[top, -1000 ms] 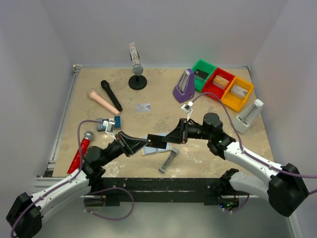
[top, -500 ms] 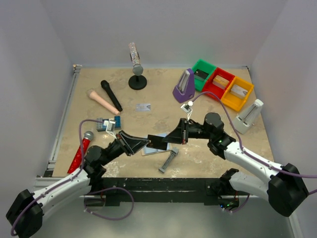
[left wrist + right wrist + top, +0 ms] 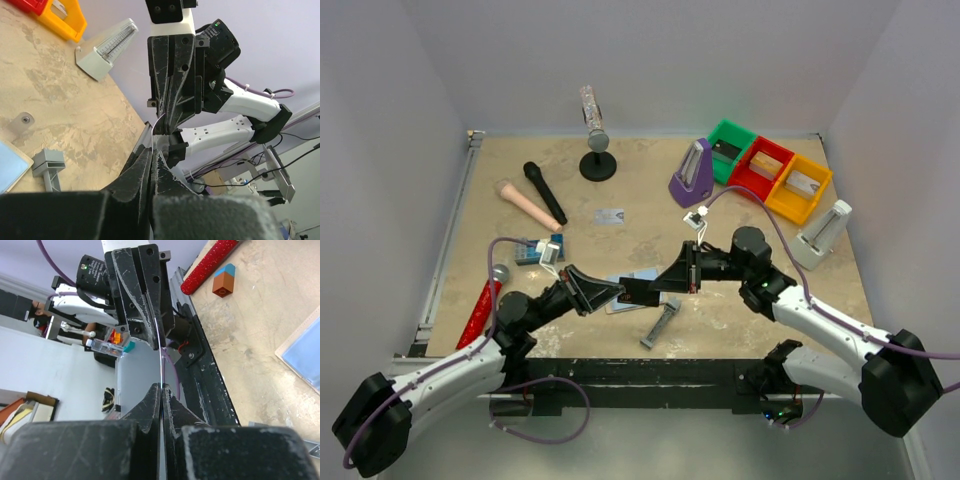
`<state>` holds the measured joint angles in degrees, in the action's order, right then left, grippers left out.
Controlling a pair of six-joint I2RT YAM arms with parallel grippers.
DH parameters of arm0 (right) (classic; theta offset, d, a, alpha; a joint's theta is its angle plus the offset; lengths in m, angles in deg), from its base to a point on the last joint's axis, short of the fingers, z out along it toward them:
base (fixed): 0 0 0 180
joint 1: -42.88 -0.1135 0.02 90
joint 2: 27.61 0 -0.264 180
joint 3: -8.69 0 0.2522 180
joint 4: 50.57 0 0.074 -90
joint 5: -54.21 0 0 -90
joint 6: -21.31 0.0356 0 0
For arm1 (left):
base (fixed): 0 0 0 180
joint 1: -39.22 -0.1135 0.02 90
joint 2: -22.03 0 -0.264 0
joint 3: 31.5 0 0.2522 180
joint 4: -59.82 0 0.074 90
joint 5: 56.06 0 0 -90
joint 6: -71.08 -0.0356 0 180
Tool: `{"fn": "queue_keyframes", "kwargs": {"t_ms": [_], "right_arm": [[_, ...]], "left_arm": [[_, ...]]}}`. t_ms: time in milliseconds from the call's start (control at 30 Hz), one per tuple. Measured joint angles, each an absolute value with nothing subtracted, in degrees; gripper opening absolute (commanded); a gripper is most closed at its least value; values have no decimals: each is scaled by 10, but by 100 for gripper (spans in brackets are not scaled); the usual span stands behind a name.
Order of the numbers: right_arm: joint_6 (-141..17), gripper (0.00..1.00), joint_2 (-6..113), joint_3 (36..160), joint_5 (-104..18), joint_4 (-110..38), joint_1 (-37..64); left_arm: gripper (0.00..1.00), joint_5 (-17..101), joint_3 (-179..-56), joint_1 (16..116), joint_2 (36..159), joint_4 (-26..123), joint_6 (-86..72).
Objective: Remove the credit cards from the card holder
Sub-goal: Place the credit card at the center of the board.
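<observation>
Black credit card (image 3: pixel 638 292) pinched by jaws of left gripper (image 3: pixel 619 292) and right gripper (image 3: pixel 659 288), over card holder (image 3: pixel 642 274). Grey metal bar (image 3: pixel 660 323) at 5 o'clock, silver card (image 3: pixel 609 215) at 12.

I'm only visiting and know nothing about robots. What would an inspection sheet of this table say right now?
Surface: beige marbled table, no spills seen.
Job's things: card holder lies open below the grippers; black card pinched between both; silver card lies alone farther back.
Clutter: black microphone, purple metronome, coloured bins, blue brick, grey bar.
Grippers: left gripper and right gripper both shut on the black card.
Cables: purple cable loops off each wrist, clear of the card.
Surroundings: plain pale walls, with boxes, a bottle and equipment beyond the table.
</observation>
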<state>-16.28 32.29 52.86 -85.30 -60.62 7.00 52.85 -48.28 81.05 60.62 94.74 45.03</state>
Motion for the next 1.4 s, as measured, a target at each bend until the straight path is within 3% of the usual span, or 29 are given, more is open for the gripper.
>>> {"fn": "queue_keyframes", "kwargs": {"t_ms": [33,100,133,167,200,500,667,900,1400], "right_arm": [[-164,12,323,529,-853,-603,71],[-169,48,323,531,-853,-595,72],[-172,60,323,534,-852,-586,72],[-176,79,322,537,-850,-576,72],[-190,87,318,543,-845,-555,72],[-358,98,116,635,-679,-227,73],[-393,99,68,645,-627,-151,73],[-410,98,64,597,-617,-96,73],[-429,97,56,578,-619,-77,73]], "left_arm": [[0,531,-483,810,609,952,450],[0,532,-483,810,613,958,450],[0,532,-483,810,614,960,451],[0,532,-483,810,615,961,450],[0,530,-483,810,614,957,450],[0,432,-567,808,569,742,398],[0,406,-690,765,722,662,363],[0,398,-773,716,934,596,329],[0,418,-1040,689,1207,570,284]]}}
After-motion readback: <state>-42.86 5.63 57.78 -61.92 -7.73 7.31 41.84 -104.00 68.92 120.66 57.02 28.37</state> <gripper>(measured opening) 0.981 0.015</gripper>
